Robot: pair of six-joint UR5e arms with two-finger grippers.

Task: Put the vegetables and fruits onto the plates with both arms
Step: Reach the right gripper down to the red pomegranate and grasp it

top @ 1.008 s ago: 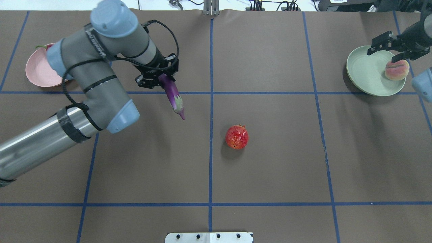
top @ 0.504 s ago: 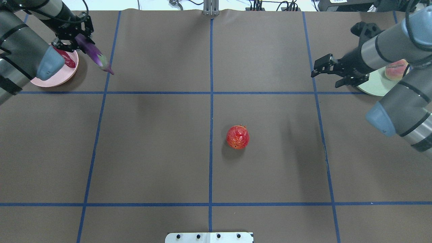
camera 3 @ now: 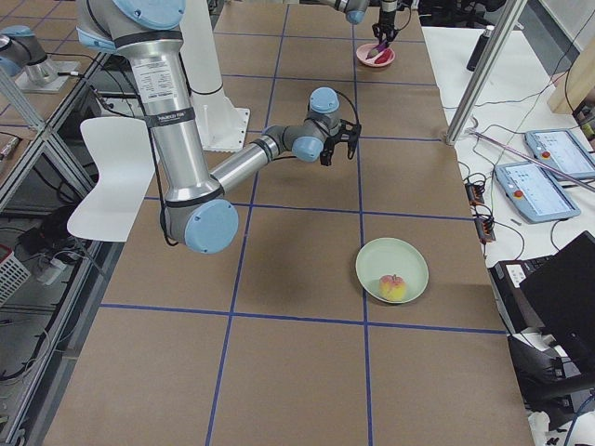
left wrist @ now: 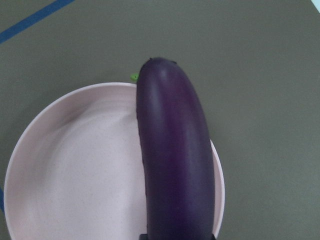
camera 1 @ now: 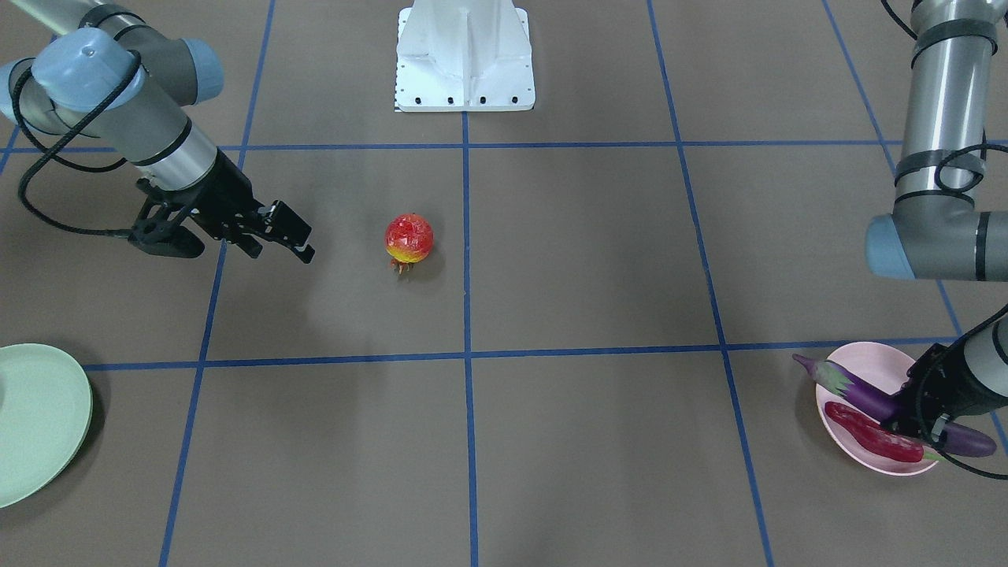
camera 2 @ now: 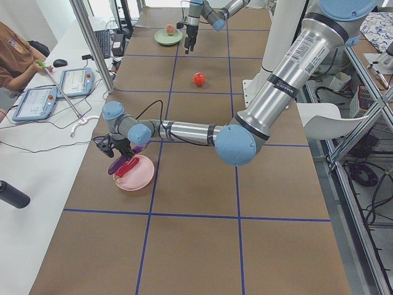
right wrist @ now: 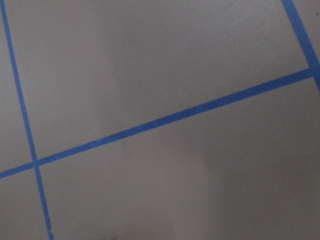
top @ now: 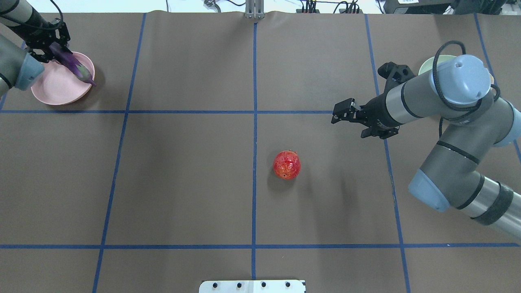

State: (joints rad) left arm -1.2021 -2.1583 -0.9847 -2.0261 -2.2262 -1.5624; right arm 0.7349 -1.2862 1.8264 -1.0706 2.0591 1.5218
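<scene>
surface: brown paper-covered table, blue tape grid
target: pomegranate, loose near table centre, just to the robot's right of the middle tape line
look: round, red-orange, small crown facing the far edge; no long axis, so approach angle shouldn't matter
relation: lies from right gripper toward the robot-side edge and toward centre; near, not touching
right gripper: jaws apart, empty, pointing mostly down at the table
nearer arm: right, by far
left gripper: clamped on eggplant at far left corner, over pink plate, cap end past the rim, chili alongside
far right corner: peach on green plate
</scene>
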